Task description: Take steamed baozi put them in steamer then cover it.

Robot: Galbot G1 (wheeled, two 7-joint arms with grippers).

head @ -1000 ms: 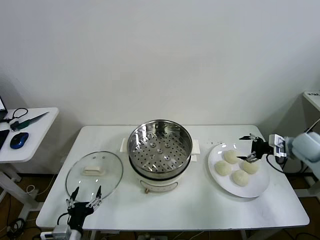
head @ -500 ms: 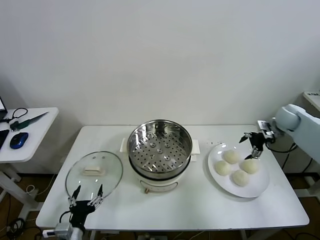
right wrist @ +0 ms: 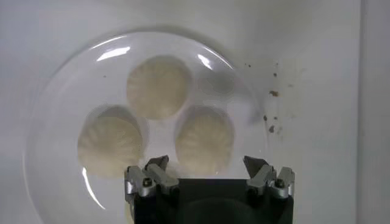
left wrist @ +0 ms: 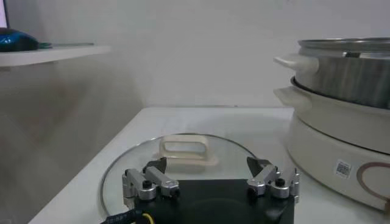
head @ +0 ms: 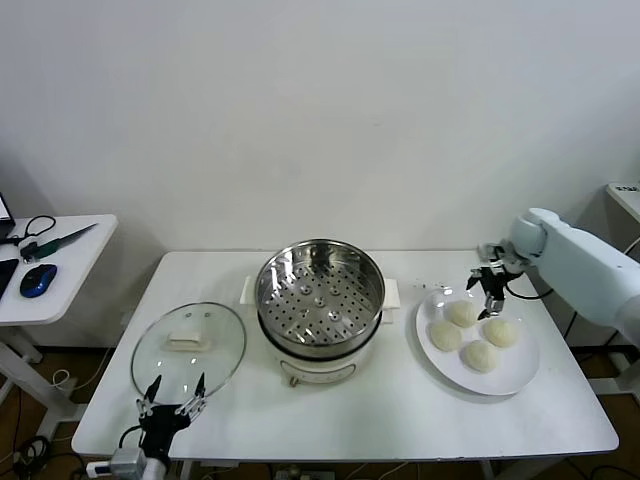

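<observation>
Four cream-white baozi lie on a white plate (head: 516,374) at the right; the farthest one (head: 461,313) is nearest my right gripper. My right gripper (head: 487,284) is open and empty, hovering over the plate's far edge just above that bun. In the right wrist view the bun (right wrist: 205,140) sits between and just ahead of the open fingertips (right wrist: 159,163), with two more buns (right wrist: 159,86) beyond. The steel steamer (head: 320,298) stands open at the table's middle. The glass cover (head: 188,348) lies flat at the left. My left gripper (head: 170,394) is open and idle at the cover's near edge.
A side table (head: 70,250) at the far left holds a mouse and cables. In the left wrist view the cover's handle (left wrist: 186,152) lies ahead and the steamer (left wrist: 347,79) stands beside it. Bare tabletop (head: 400,410) runs along the front.
My right arm has swung from the plate's right side to its far edge, and the open gripper now hangs over the farthest bun. The left arm has not moved.
</observation>
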